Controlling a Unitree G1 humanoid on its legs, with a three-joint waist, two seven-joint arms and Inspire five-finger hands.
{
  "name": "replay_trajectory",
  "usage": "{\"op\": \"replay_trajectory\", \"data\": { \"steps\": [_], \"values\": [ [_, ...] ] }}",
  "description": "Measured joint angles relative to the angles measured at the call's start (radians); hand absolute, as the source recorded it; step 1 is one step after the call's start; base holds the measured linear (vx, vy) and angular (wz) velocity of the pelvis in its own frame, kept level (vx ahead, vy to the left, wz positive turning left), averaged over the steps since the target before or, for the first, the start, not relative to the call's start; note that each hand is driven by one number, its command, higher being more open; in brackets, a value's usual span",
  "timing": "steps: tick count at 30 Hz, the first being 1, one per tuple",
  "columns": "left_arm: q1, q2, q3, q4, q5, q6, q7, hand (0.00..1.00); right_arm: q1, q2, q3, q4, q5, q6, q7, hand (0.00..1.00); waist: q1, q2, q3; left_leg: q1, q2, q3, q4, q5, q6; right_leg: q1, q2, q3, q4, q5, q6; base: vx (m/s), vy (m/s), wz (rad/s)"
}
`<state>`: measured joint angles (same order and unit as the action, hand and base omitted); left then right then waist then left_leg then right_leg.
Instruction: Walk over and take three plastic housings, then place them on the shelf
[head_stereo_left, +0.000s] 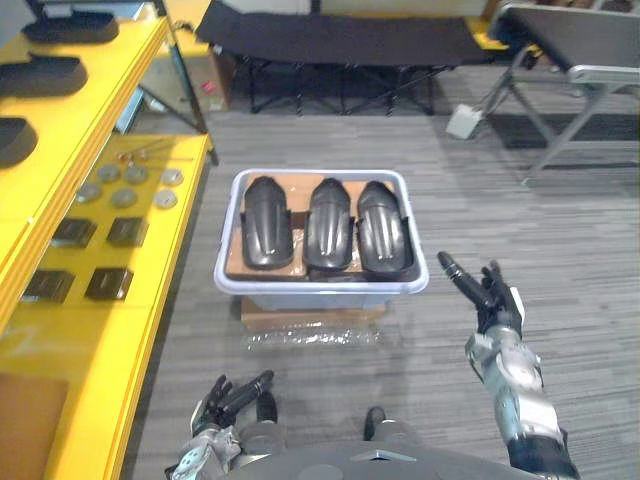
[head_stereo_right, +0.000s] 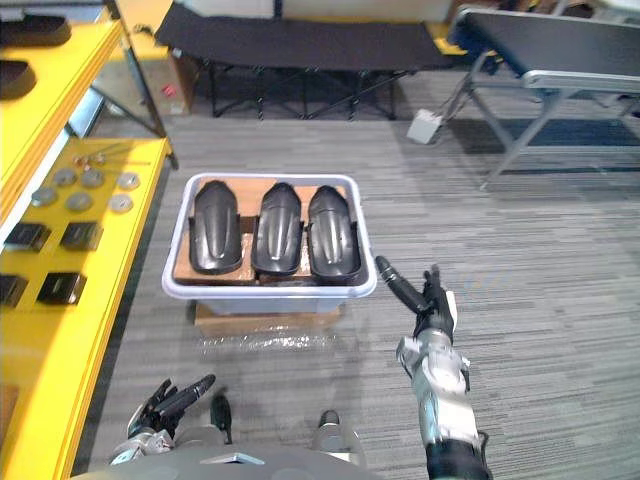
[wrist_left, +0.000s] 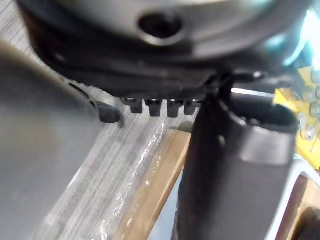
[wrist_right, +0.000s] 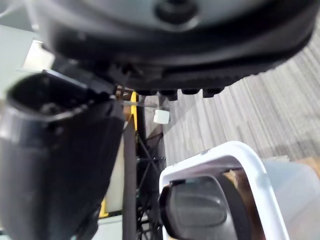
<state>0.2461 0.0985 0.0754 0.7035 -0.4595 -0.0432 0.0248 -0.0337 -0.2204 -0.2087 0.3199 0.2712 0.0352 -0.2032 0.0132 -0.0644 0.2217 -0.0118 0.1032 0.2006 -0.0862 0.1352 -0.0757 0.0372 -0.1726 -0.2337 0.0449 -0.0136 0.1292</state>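
Left eye: three housings (head_stereo_left: 328, 228) in white bin (head_stereo_left: 322, 288), 12 o'clock; right hand (head_stereo_left: 494, 306) at its 4 o'clock, fingers spread, empty; left hand (head_stereo_left: 226, 404) low, fingers relaxed. Right wrist: probably the rightmost housing (wrist_right: 195, 212); clear rim, grasp it first.

**Floor and shelf, as I see them from the head camera**

I have grey striped carpet (head_stereo_left: 560, 260) under everything. On it, straight ahead, lies a flat cardboard box (head_stereo_left: 310, 317), and a white bin (head_stereo_left: 322, 286) stands on that box. A strip of clear plastic wrap (head_stereo_left: 312, 339) lies on the carpet just beside the box's near edge. Farther back I see a black folding cot (head_stereo_left: 340, 40), a small white box (head_stereo_left: 465, 121) and a metal-framed bench (head_stereo_left: 580, 60).

On my left runs the yellow shelf (head_stereo_left: 60, 350). Its lowest tier carries round metal discs (head_stereo_left: 124, 198) and, nearer me, black square blocks (head_stereo_left: 108, 283). The upper tiers carry dark housings (head_stereo_left: 40, 75).
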Motion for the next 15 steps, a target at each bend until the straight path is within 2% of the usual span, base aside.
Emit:
{"op": "replay_trajectory", "data": {
  "steps": [2, 3, 5, 7, 11, 15],
  "values": [
    [-0.057, 0.009, -0.001, -0.009, -0.001, 0.002, -0.002, 1.00, -0.198, -0.079, -0.026, 0.106, 0.009, 0.000, -0.057, 1.00, 0.019, -0.001, 0.084, -0.049, 0.002, -0.032, 0.003, 0.033, 0.007, -0.031, 0.004, -0.029, 0.001, 0.023, -0.011, -0.05, 0.013, 0.39],
    [-0.070, 0.017, -0.003, -0.012, -0.001, 0.002, -0.003, 1.00, -0.249, -0.097, -0.034, 0.132, 0.010, 0.000, -0.069, 1.00, 0.023, -0.006, 0.106, -0.065, 0.003, -0.041, 0.009, 0.037, 0.009, -0.039, 0.004, -0.035, 0.001, 0.028, -0.011, -0.09, 0.027, 0.35],
    [-0.118, 0.031, -0.003, -0.032, -0.005, 0.002, -0.004, 1.00, -0.413, -0.180, -0.066, 0.211, 0.009, -0.004, -0.099, 1.00, 0.050, -0.017, 0.189, -0.129, 0.006, -0.067, 0.058, 0.034, 0.009, -0.067, 0.002, -0.047, 0.004, 0.044, -0.011, -0.09, 0.043, 0.31],
    [-0.137, 0.033, -0.013, -0.040, -0.008, -0.001, -0.006, 1.00, -0.498, -0.246, -0.064, 0.274, 0.008, -0.006, -0.112, 1.00, 0.070, -0.012, 0.213, -0.167, 0.001, -0.084, 0.084, 0.028, 0.012, -0.085, 0.002, -0.064, 0.009, 0.045, -0.010, -0.05, 0.023, 0.28],
    [-0.150, 0.031, -0.038, -0.025, -0.042, -0.025, -0.005, 1.00, -0.610, -0.314, -0.011, 0.369, -0.001, -0.004, -0.120, 1.00, 0.092, 0.025, 0.233, -0.213, -0.006, -0.102, 0.152, -0.004, 0.021, -0.108, -0.012, -0.071, 0.044, 0.044, -0.010, -0.01, 0.037, 0.11],
    [-0.167, 0.033, -0.049, 0.010, -0.047, -0.046, -0.004, 1.00, -0.646, -0.372, 0.043, 0.467, -0.066, 0.008, -0.107, 1.00, 0.094, 0.047, 0.246, -0.255, -0.014, -0.122, 0.175, -0.010, 0.024, -0.134, -0.020, -0.088, 0.057, 0.043, -0.009, -0.03, 0.033, 0.12]
  ]
}}
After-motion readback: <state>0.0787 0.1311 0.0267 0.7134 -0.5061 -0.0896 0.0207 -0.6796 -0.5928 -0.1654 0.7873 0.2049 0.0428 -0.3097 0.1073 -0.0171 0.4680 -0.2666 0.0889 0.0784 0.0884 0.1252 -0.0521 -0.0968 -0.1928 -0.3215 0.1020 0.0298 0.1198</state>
